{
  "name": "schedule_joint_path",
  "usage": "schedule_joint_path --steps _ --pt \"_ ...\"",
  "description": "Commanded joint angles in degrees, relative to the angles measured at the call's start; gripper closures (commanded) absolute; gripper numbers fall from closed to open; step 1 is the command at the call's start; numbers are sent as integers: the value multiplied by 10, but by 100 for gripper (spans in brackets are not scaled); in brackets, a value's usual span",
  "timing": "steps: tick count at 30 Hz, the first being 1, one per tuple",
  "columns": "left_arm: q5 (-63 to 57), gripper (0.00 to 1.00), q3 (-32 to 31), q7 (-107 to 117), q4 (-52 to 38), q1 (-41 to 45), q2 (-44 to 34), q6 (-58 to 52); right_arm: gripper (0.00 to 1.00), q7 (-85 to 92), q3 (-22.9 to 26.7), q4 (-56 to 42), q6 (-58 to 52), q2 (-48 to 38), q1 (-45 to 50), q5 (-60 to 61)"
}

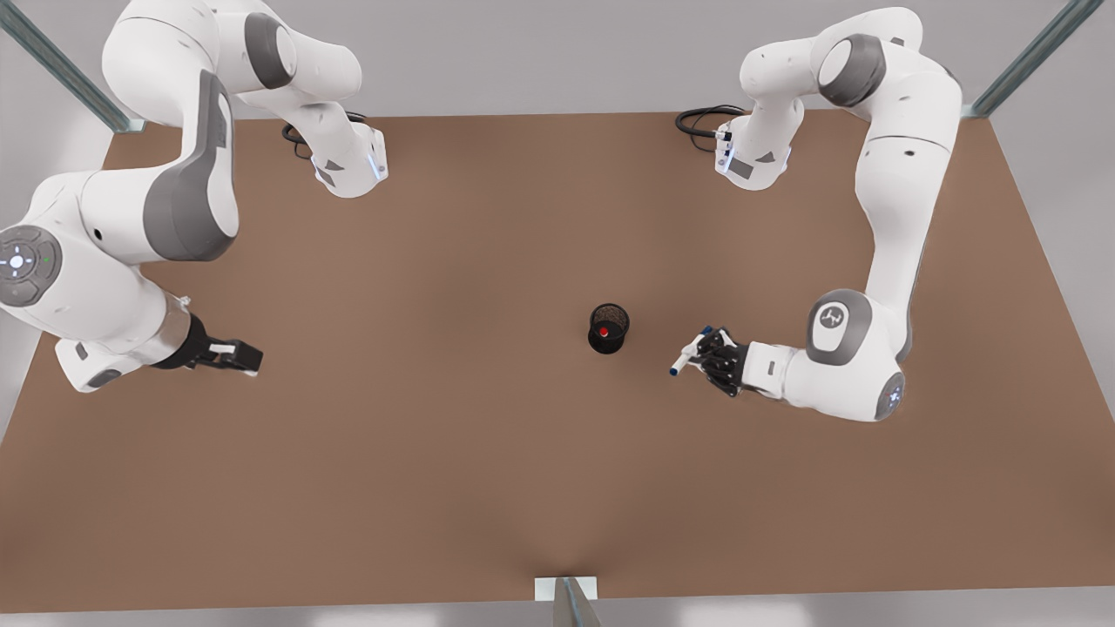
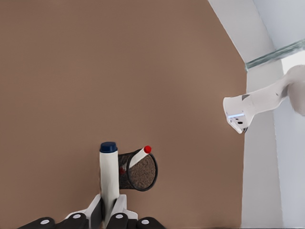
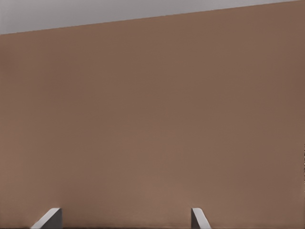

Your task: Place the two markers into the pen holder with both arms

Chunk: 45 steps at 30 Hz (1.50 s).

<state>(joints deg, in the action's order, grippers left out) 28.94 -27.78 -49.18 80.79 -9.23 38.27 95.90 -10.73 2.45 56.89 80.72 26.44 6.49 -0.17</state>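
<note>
Left gripper (image 1: 701,355) pinches blue marker (image 1: 690,352) just right of pen holder (image 1: 608,328) holding red marker (image 1: 603,332); right gripper (image 1: 235,355) waits far left, jaws spread; misaligned drop could tip holder.

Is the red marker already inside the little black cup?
Yes. The red marker leans inside the pen holder, its red tip poking above the rim. The blue marker is outside, gripped by the left gripper.

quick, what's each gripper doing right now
Left gripper: shut on the blue-capped marker, beside the pen holder.
Right gripper: open, holding nothing, waiting over the table.
</note>
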Motion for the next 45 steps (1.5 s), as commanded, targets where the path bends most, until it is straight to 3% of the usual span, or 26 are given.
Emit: schedule_joint_path --steps 1,19,36,37,38,39,45 --pt "54 73 -3 -445 22 0 -1 0 0 172 0 2 -26 -1 -2 1" --pt "248 72 -6 -648 138 61 4 96 0 174 2 8 -38 -3 -9 10" --pt "268 71 -4 -726 182 76 28 158 0 180 2 8 -38 -2 -10 10" --pt "268 70 -4 -728 182 76 28 158 0 180 2 8 -38 -2 -10 10" --pt "268 56 -4 -733 185 75 28 157 0 180 2 8 -38 -2 -10 10" --pt "268 53 -4 -733 185 72 27 155 0 180 2 8 -38 -2 -10 10" --pt "267 48 -5 -718 183 65 12 127 0 179 2 8 -38 -2 -10 10"
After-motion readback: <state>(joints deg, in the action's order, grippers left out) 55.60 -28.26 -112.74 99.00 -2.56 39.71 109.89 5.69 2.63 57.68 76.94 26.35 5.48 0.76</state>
